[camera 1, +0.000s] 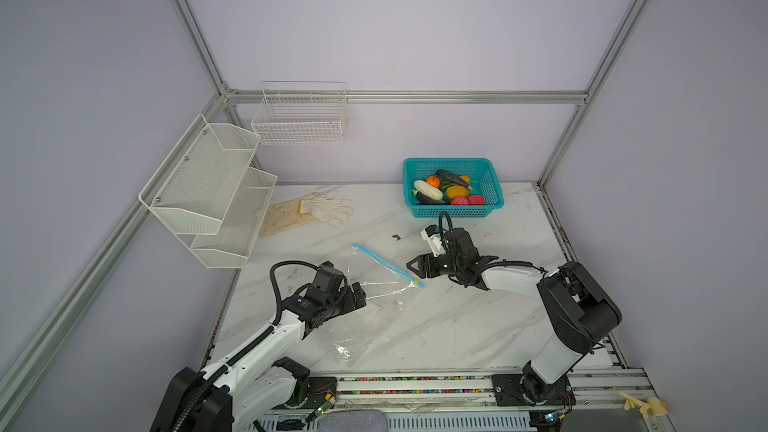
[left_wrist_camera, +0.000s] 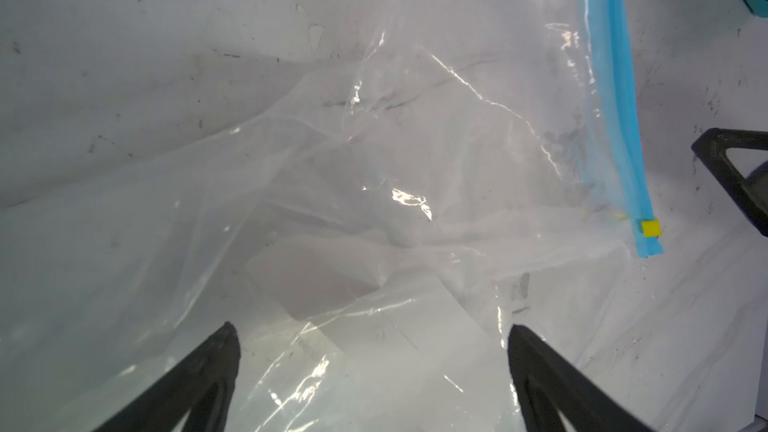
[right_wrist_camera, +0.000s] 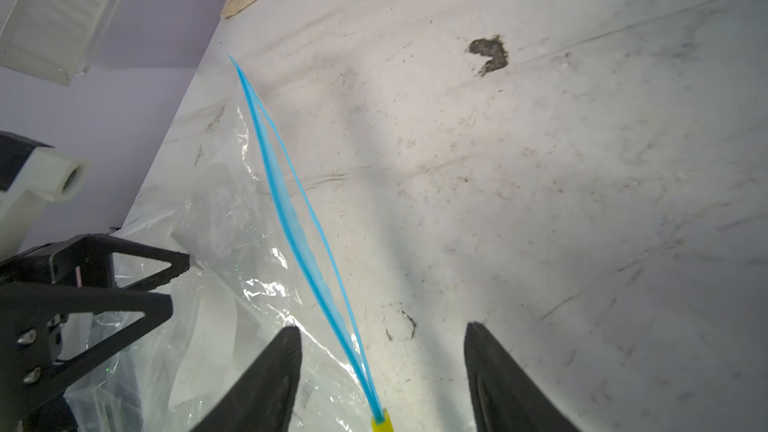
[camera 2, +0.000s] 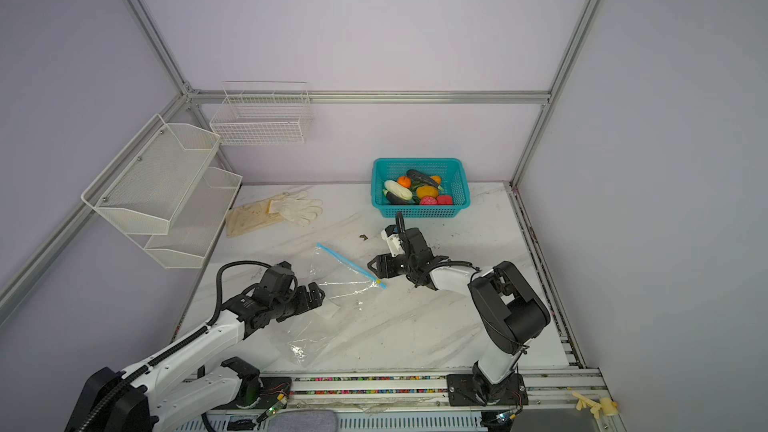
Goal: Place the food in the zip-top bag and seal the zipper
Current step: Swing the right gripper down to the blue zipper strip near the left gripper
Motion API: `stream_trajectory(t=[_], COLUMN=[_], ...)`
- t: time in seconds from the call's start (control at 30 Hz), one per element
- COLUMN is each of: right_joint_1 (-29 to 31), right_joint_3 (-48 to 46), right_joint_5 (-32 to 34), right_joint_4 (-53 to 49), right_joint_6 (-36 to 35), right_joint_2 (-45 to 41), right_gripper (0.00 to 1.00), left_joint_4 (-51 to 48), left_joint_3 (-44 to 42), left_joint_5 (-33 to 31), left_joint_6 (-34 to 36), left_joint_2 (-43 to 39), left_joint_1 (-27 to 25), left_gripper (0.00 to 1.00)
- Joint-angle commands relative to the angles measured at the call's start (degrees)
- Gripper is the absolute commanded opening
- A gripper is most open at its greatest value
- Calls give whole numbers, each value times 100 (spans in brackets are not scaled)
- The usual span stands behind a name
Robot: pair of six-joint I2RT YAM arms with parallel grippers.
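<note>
Clear zip-top bag (camera 1: 376, 313) flat on table (camera 1: 478, 326), blue zipper (camera 1: 387, 265) slightly parted; toy food (camera 1: 446, 191) in teal basket (camera 1: 457, 212).

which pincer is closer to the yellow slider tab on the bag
Right. The right pincer sits just beside the yellow slider tab; the left pincer is farther off, over the zip-top bag.

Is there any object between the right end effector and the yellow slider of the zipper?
Nothing visible stands between them. In the right wrist view the yellow slider sits between the spread fingers of the right end effector, at the end of the zipper.
</note>
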Motion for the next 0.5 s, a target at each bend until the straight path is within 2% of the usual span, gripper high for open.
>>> stream_trajectory(t=[0.0,0.47], right_joint_1=[75,225], right_joint_3=[233,635], right_joint_5=[-334,-892], right_joint_4=[148,-126], right_joint_6=[-172,-471], right_joint_2=[138,703], right_gripper=[64,48], left_joint_4=[544,1085], left_joint_3=[-227,-182], left_joint_5=[-101,-26], left_joint_6=[176,378], left_joint_2=[199,846], left_joint_1=[-8,-8], left_gripper=[99,99])
